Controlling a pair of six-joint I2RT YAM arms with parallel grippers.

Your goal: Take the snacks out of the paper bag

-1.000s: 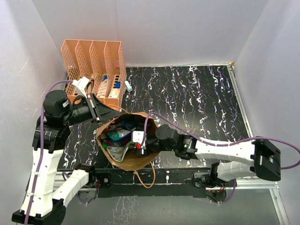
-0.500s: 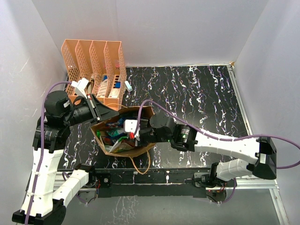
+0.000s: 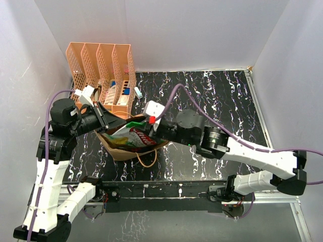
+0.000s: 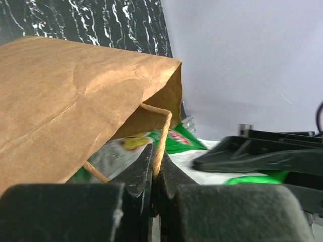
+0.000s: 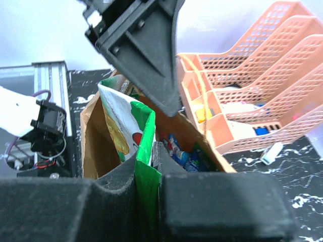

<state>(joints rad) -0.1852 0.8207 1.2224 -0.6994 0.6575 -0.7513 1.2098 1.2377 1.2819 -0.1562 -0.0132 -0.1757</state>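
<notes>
Brown paper bag (image 3: 121,151) gripped at its handle by the left gripper (image 3: 112,121), with the right gripper (image 3: 150,128) clamped on the large green snack packet (image 3: 132,135) at the bag's mouth.
Seen from the left wrist, the left fingers (image 4: 139,169) are pressed together on the bag's thin twisted handle (image 4: 164,131). From the right wrist, the right fingers (image 5: 123,174) squeeze the green packet's edge, and the packet rises out of the open bag with its far end inside. Small blue packets (image 5: 179,151) lie deeper in the bag. The bag sits tilted at the near left of the black marbled table (image 3: 217,96), just in front of the orange perforated file organizer (image 3: 101,70).
</notes>
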